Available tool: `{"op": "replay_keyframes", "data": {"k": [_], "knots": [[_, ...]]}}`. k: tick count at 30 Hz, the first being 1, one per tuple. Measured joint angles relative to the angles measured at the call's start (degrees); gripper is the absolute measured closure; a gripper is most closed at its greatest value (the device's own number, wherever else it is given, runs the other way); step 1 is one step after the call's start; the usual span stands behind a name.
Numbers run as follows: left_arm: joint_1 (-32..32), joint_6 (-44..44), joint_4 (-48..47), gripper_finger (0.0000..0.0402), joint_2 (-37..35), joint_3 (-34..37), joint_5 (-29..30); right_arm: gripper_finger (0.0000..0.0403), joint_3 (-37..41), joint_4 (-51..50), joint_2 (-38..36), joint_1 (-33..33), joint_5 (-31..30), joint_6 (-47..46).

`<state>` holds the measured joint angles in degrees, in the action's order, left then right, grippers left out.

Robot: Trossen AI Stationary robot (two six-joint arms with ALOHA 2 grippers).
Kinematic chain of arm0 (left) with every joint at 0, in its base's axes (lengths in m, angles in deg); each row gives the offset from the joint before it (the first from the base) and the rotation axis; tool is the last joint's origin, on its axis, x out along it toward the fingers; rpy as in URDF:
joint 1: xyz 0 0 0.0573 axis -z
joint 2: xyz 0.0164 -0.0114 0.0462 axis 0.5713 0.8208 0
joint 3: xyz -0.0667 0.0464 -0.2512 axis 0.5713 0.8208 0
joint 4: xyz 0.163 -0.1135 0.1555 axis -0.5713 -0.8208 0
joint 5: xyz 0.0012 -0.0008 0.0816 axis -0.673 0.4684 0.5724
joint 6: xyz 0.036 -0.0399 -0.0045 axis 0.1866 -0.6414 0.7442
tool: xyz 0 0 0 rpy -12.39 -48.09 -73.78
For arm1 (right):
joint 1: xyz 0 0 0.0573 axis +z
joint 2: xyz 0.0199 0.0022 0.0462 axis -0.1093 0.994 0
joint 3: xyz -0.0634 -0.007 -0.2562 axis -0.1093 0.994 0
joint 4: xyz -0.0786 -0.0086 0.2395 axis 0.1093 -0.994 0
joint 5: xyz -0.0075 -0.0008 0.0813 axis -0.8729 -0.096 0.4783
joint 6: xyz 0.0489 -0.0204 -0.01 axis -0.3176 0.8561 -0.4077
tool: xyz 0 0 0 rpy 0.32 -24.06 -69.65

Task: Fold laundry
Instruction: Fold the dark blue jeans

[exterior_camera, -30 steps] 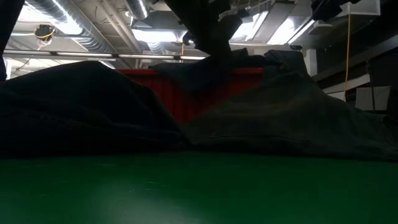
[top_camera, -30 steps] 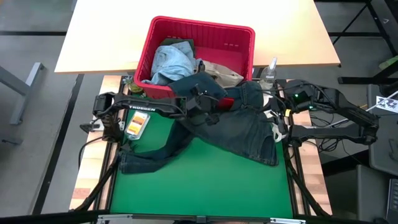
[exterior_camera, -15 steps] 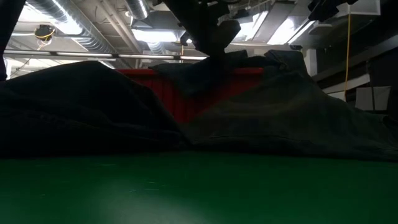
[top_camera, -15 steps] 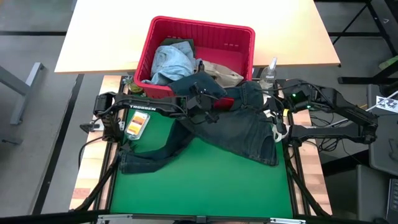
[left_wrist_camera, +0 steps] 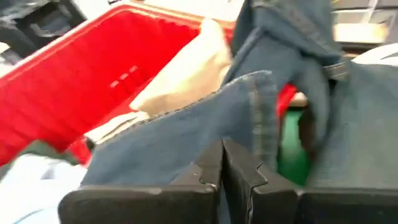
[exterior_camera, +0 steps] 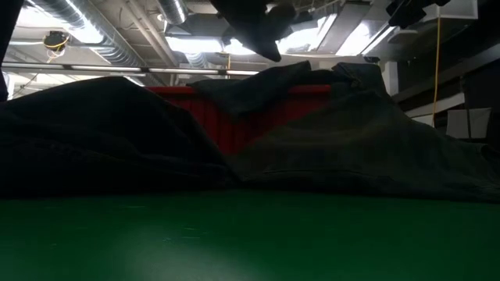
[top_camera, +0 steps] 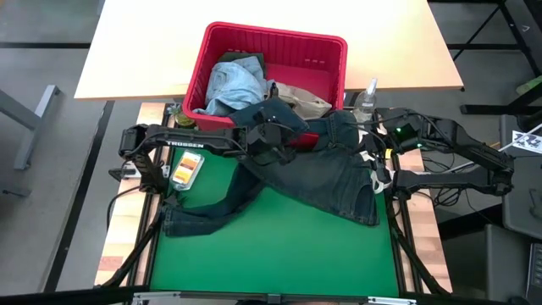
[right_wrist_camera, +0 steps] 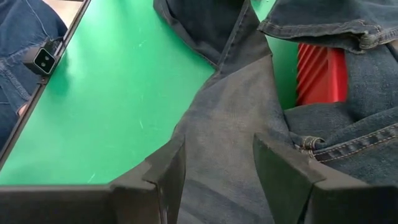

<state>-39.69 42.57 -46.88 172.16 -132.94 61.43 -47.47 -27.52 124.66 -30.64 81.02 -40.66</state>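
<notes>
One camera looks straight down on the green mat (top_camera: pixel 271 246); another sits level with it, close. Both wrist cameras peer closely at the jeans (right_wrist_camera: pixel 236 124), shared by every view.

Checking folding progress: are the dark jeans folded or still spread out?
Unfolded: the dark jeans sprawl rumpled across the green mat, one end draped over the red basket.
</notes>
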Motion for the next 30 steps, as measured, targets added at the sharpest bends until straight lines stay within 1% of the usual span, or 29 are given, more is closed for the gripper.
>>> {"op": "replay_keyframes", "data": {"k": [3,6,10,14,16,19,21,25,30], "knots": [[0.4,0.0,-0.8,0.0384,-0.2,0.0,-5.0,0.0217,0.0,0.0,0.0,0.0,0.0,0.0],[0.8,0.1,-1.6,0.0355,-0.2,0.0,-7.3,0.0217,0.0,0.0,0.0,0.0,0.0,0.0],[0.9,0.1,-1.5,0.0298,-0.2,0.0,-7.4,0.0217,0.0,0.0,0.0,0.0,0.0,0.0],[0.9,0.1,-1.3,0.0241,1.4,0.0,-7.3,0.0217,0.0,0.0,0.0,0.0,0.0,0.0],[0.9,0.1,-0.5,0.0219,2.7,0.0,-7.3,0.0217,0.0,0.0,0.0,0.0,0.0,0.1],[0.6,2.0,0.3,0.0197,4.5,0.0,-7.2,0.0217,0.0,0.0,0.0,0.0,0.0,0.4],[0.6,3.7,0.6,0.0190,5.4,0.0,-5.6,0.0217,0.0,0.0,0.0,0.0,0.0,1.1],[0.7,6.4,1.8,0.0187,6.5,0.0,2.0,0.0217,0.0,0.0,0.0,0.0,0.0,1.1],[0.3,7.8,2.8,0.0188,6.4,0.0,8.1,0.0217,0.0,0.0,0.0,0.0,0.0,1.1]]}}
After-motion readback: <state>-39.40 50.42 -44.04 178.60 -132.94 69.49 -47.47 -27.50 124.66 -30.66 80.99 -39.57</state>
